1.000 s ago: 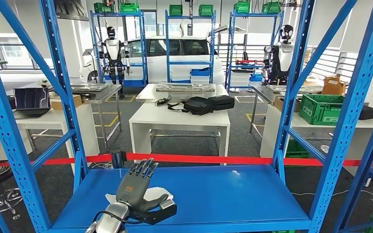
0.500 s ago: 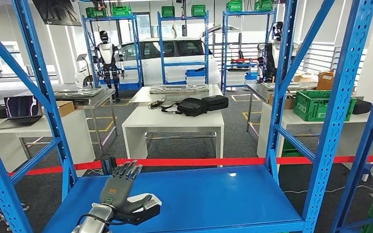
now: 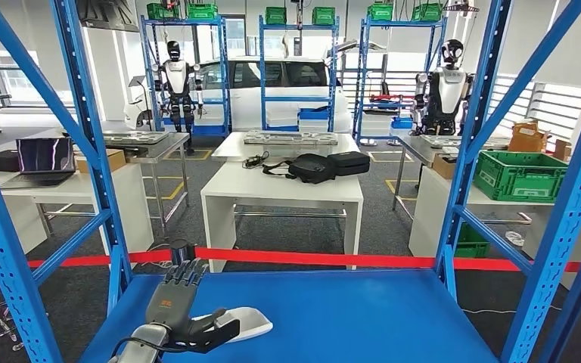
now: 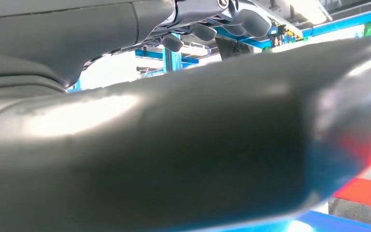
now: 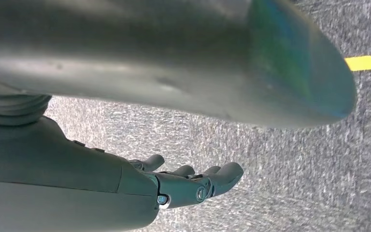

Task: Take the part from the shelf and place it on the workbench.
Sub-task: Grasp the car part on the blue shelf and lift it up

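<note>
White part on blue shelf, near front left, long axis roughly across shelf. Left hand over its near end, thumb along front edge, fingers extended; grasp unconfirmed, contact hidden beneath palm. Right hand hanging above floor, fingers apart, holding nothing.

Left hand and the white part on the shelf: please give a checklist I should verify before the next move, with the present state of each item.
1. Left hand is at the white part on the blue shelf: ok.
2. Thumb lies across the part: ok.
3. Firm grip all around the part: cannot tell, the hand hides the contact.
4. Part lifted off the shelf: not ok, it appears to rest on the surface.
5. Right hand holds nothing, hanging over the grey floor: ok.
6. Workbench ready to receive the part: cannot tell.
</note>
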### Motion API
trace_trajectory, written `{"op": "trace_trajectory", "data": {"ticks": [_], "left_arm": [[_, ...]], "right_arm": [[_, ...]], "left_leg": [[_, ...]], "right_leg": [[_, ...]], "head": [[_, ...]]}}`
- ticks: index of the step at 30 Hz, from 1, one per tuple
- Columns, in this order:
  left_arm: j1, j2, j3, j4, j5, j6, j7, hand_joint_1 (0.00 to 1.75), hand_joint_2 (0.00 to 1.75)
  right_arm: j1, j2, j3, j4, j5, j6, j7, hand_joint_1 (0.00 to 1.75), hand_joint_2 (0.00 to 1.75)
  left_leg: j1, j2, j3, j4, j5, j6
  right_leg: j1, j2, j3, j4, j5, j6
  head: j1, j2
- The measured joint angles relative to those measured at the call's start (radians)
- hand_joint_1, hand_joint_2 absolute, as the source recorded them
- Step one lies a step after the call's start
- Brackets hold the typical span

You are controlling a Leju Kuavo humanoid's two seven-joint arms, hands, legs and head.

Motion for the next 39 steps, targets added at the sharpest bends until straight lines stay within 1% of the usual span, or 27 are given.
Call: {"op": "trace_trajectory", "data": {"ticks": [1,2,3,5,8,10,12,13,14,15,16,17,18,19,22,24,25,27,28,29,30,32,33,34,35,38,39], "left_arm": [[0.0,0.0,0.0,0.001,0.0,0.0,0.0,0.0,0.0],[-0.001,0.0,0.001,0.002,0.0,-0.001,0.002,0.0,0.0],[-0.002,0.0,0.002,0.003,0.0,-0.005,0.005,0.0,0.0],[-0.002,0.003,0.005,0.008,-0.001,-0.019,0.018,0.0,0.0],[-0.002,0.016,0.011,0.014,-0.002,-0.039,0.039,0.0,0.0],[-0.001,0.031,0.018,0.019,-0.002,-0.049,0.048,0.0,0.0],[0.008,0.049,0.027,0.029,-0.002,-0.059,0.054,0.0,0.0],[0.016,0.055,0.032,0.033,-0.002,-0.061,0.056,0.0,0.0],[0.023,0.062,0.036,0.037,-0.002,-0.063,0.057,0.0,0.0],[0.028,0.067,0.038,0.04,-0.002,-0.063,0.056,0.0,0.0],[0.03,0.07,0.04,0.041,-0.002,-0.063,0.055,0.0,0.0],[0.031,0.072,0.043,0.043,-0.002,-0.063,0.052,0.0,0.0],[0.031,0.074,0.045,0.045,-0.002,-0.064,0.05,0.0,0.0],[0.031,0.074,0.046,0.046,-0.002,-0.064,0.048,0.0,0.0],[0.035,0.072,0.051,0.046,-0.006,-0.063,0.038,0.0,0.0],[0.032,0.068,0.054,0.045,-0.01,-0.061,0.034,0.0,0.0],[0.032,0.066,0.056,0.044,-0.012,-0.061,0.034,0.0,0.0],[0.038,0.064,0.061,0.046,-0.012,-0.06,0.035,0.0,0.0],[0.044,0.064,0.063,0.047,-0.012,-0.06,0.036,0.0,0.0],[0.051,0.065,0.067,0.049,-0.011,-0.06,0.035,0.0,0.0],[0.058,0.067,0.071,0.05,-0.009,-0.059,0.033,0.0,0.0],[0.065,0.072,0.08,0.05,-0.004,-0.056,0.028,0.0,0.0],[0.066,0.074,0.084,0.051,-0.002,-0.054,0.026,0.0,0.0],[0.067,0.077,0.087,0.052,-0.001,-0.053,0.025,0.0,0.0],[0.068,0.079,0.089,0.052,0.0,-0.051,0.025,0.0,0.0],[0.071,0.084,0.091,0.053,0.0,-0.051,0.024,0.0,0.0],[0.07,0.085,0.092,0.053,0.0,-0.051,0.023,0.0,0.0]], "right_arm": [[0.0,0.0,0.0,0.0,0.0,0.0,0.0,0.0,0.0],[0.0,0.0,0.0,0.0,0.0,0.0,0.0,0.0,0.0],[-0.001,-0.001,0.0,0.0,0.0,0.0,0.0,0.0,0.0],[-0.002,-0.001,0.0,0.0,0.001,0.0,0.0,0.0,0.0],[-0.002,-0.001,0.0,0.0,0.006,0.001,-0.003,0.0,0.0],[-0.003,-0.001,0.0,0.0,0.01,0.001,-0.005,0.0,0.0],[-0.002,-0.002,0.0,0.0,0.012,0.002,-0.006,0.0,0.0],[-0.001,-0.002,0.0,0.0,0.014,0.002,-0.006,0.0,0.0],[0.0,-0.002,0.0,0.0,0.015,0.002,-0.006,0.0,0.0],[0.001,-0.002,0.0,0.0,0.016,0.002,-0.006,0.0,0.0],[0.001,-0.002,0.0,0.0,0.017,0.002,-0.006,0.0,0.0],[0.001,-0.002,0.0,0.0,0.017,0.002,-0.005,0.0,0.0],[0.0,-0.002,0.0,0.0,0.016,0.002,-0.004,0.0,0.0],[-0.001,-0.002,0.0,0.0,0.015,0.002,-0.003,0.0,0.0],[-0.003,-0.002,0.0,0.0,0.012,0.002,0.001,0.0,0.0],[-0.004,-0.002,0.0,0.0,0.012,0.001,0.001,0.0,0.0],[-0.004,-0.002,0.0,0.0,0.012,0.0,0.0,0.0,0.0],[-0.003,-0.004,0.0,0.0,0.013,-0.002,-0.005,0.0,0.0],[-0.002,-0.005,0.0,0.0,0.015,-0.003,-0.007,0.0,0.0],[0.001,-0.006,0.0,0.0,0.017,-0.004,-0.008,0.0,0.0],[0.002,-0.006,0.0,0.0,0.019,-0.004,-0.009,0.0,0.0],[0.003,-0.007,0.0,0.0,0.022,-0.004,-0.008,0.0,0.0],[0.003,-0.007,0.0,0.0,0.023,-0.004,-0.007,0.0,0.0],[0.003,-0.007,0.0,0.0,0.024,-0.004,-0.005,0.0,0.0],[0.003,-0.007,0.0,0.0,0.024,-0.004,-0.003,0.0,0.0],[0.004,-0.007,0.0,0.0,0.025,-0.004,0.0,0.0,0.0],[0.003,-0.007,0.0,0.0,0.025,-0.004,0.0,0.0,0.0]], "left_leg": [[0.0,0.0,0.006,0.002,-0.007,-0.002],[-0.002,-0.001,0.01,0.005,-0.013,-0.006],[-0.004,-0.001,0.012,0.006,-0.018,-0.011],[-0.005,-0.002,0.012,0.004,-0.023,-0.021],[-0.005,-0.002,0.012,0.02,-0.039,-0.04],[-0.001,0.0,-0.031,0.108,-0.077,-0.053],[0.005,0.002,-0.108,0.235,-0.115,-0.062],[0.007,0.002,-0.136,0.271,-0.114,-0.065],[0.009,0.003,-0.147,0.27,-0.094,-0.066],[0.01,0.003,-0.137,0.229,-0.055,-0.066],[0.01,0.003,-0.112,0.16,-0.009,-0.065],[0.009,0.004,-0.081,0.092,0.024,-0.063],[0.008,0.004,-0.056,0.04,0.042,-0.059],[0.006,0.003,-0.042,0.009,0.047,-0.054],[0.005,0.003,-0.034,-0.003,0.036,-0.033],[0.008,0.003,-0.023,-0.009,0.031,-0.019],[0.009,0.003,-0.018,-0.012,0.028,-0.013],[0.007,0.003,-0.012,-0.011,0.021,-0.005],[0.006,0.003,-0.01,-0.01,0.017,-0.004],[0.005,0.003,-0.005,-0.009,0.012,-0.004],[0.004,0.002,0.0,-0.007,0.007,-0.005],[0.003,0.002,0.009,-0.001,-0.006,-0.011],[0.002,0.002,0.011,0.003,-0.012,-0.015],[0.0,0.001,0.012,0.004,-0.015,-0.02],[-0.001,0.001,0.011,0.004,-0.017,-0.026],[0.001,0.001,0.01,0.006,-0.024,-0.044],[0.002,0.002,0.001,0.027,-0.036,-0.05]], "right_leg": [[0.001,0.0,0.027,-0.071,0.041,-0.005],[0.004,-0.001,0.055,-0.136,0.069,-0.01],[0.006,-0.002,0.075,-0.179,0.081,-0.015],[0.01,-0.002,0.087,-0.202,0.075,-0.023],[0.003,0.0,0.101,-0.212,0.07,-0.038],[-0.002,0.001,0.116,-0.219,0.066,-0.047],[-0.002,0.003,0.125,-0.218,0.057,-0.051],[-0.003,0.003,0.131,-0.218,0.052,-0.051],[-0.003,0.004,0.137,-0.217,0.047,-0.049],[-0.003,0.004,0.145,-0.217,0.04,-0.047],[-0.003,0.004,0.154,-0.216,0.034,-0.044],[-0.002,0.003,0.16,-0.215,0.026,-0.04],[-0.001,0.003,0.164,-0.214,0.02,-0.034],[0.0,0.003,0.165,-0.214,0.016,-0.029],[0.0,0.002,0.17,-0.218,0.008,-0.013],[0.0,0.001,0.153,-0.175,-0.016,-0.002],[-0.001,0.001,0.126,-0.124,-0.038,0.001],[0.0,0.0,0.044,0.016,-0.086,0.004],[0.0,0.0,0.01,0.062,-0.09,0.004],[0.0,0.0,-0.007,0.07,-0.074,0.003],[0.0,0.0,-0.002,0.039,-0.039,0.001],[0.001,0.0,0.048,-0.096,0.044,-0.006],[0.002,0.0,0.072,-0.151,0.065,-0.01],[0.004,0.0,0.087,-0.186,0.072,-0.014],[0.006,0.0,0.093,-0.197,0.066,-0.018],[0.004,0.0,0.102,-0.207,0.064,-0.033],[0.002,-0.001,0.107,-0.211,0.064,-0.039]], "head": [[0.0,0.0],[0.0,0.0],[0.0,0.0],[-0.001,0.0],[-0.002,0.0],[-0.004,0.0],[-0.005,0.0],[-0.006,0.0],[-0.006,0.0],[-0.006,0.0],[-0.006,0.0],[-0.006,0.0],[-0.006,0.0],[-0.006,0.0],[-0.005,0.0],[-0.004,0.0],[-0.004,0.0],[-0.002,0.0],[-0.002,0.0],[-0.001,0.0],[-0.001,0.0],[0.0,0.0],[0.0,0.0],[-0.001,0.0],[-0.001,0.0],[-0.002,0.0],[-0.003,0.0]]}}
